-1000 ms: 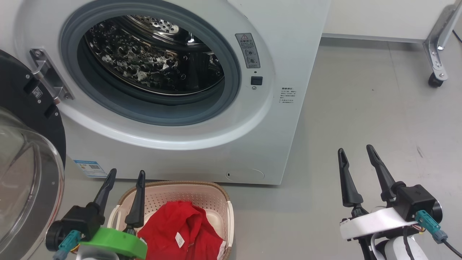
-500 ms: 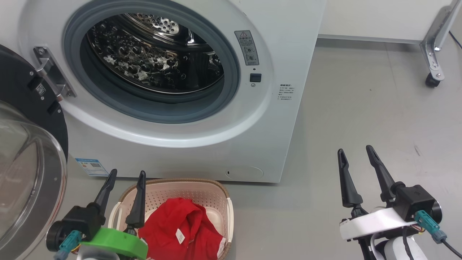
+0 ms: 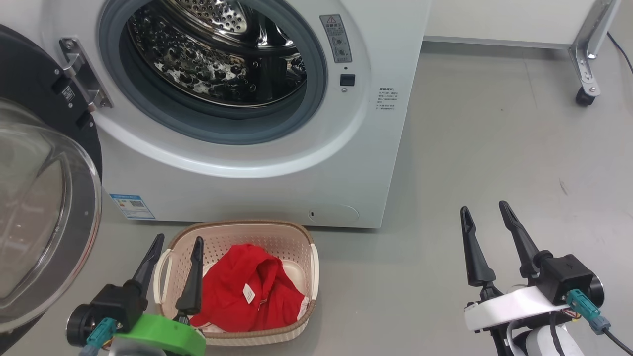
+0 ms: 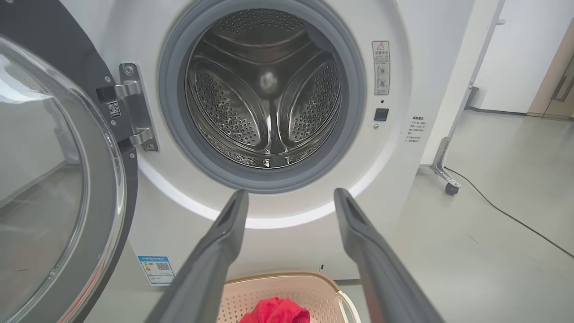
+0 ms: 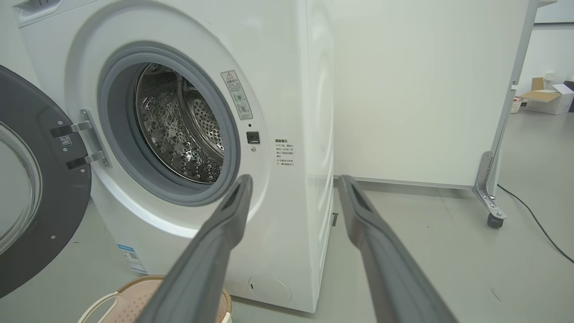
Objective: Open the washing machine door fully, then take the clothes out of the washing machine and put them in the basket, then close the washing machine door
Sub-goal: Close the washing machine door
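On the floor [image 3: 494, 123], clothes [image 3: 247, 291] are lying in the basket [image 3: 237, 225]; my body is backing away from the washing machine, left claw [image 3: 179, 239] and right claw [image 3: 483, 205] gaping empty, door [image 3: 44, 188] awaiting closing.

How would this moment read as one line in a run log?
door: wide open | drum: looks empty | clothes: in basket | left claw: open, empty | right claw: open, empty | to do: close door
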Robot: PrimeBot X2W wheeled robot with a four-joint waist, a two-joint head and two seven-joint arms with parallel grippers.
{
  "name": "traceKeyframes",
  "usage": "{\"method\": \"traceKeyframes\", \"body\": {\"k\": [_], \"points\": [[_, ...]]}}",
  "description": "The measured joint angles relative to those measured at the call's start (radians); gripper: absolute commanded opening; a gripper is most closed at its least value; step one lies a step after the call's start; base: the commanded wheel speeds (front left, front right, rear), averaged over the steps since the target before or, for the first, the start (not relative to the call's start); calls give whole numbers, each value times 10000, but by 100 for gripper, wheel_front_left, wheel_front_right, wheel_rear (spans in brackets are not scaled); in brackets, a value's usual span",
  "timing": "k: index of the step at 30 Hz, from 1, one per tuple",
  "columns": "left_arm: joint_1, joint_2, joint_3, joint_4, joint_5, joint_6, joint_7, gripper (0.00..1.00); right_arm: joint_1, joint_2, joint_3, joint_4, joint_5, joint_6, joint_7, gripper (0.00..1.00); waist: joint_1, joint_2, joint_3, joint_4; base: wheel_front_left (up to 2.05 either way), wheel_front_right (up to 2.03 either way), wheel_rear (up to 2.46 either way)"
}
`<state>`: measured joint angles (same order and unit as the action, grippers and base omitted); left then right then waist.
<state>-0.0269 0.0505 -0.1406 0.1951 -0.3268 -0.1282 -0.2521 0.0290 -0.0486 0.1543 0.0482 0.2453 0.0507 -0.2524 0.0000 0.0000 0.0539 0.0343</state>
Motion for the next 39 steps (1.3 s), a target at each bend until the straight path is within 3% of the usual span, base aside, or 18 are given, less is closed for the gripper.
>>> {"method": "traceKeyframes", "body": {"k": [19, 39], "points": [[2, -15, 25, -155, 161, 0, 0, 100, 0, 0, -44, -4, -35, 0, 0, 100, 0, 0, 121, 63, -98, 98, 0], [2, -27, 31, -169, 219, 0, 0, 100, -1, 2, -52, 0, -33, 4, 2, 100, 0, 0, 145, 165, -21, 21, 0]]}}
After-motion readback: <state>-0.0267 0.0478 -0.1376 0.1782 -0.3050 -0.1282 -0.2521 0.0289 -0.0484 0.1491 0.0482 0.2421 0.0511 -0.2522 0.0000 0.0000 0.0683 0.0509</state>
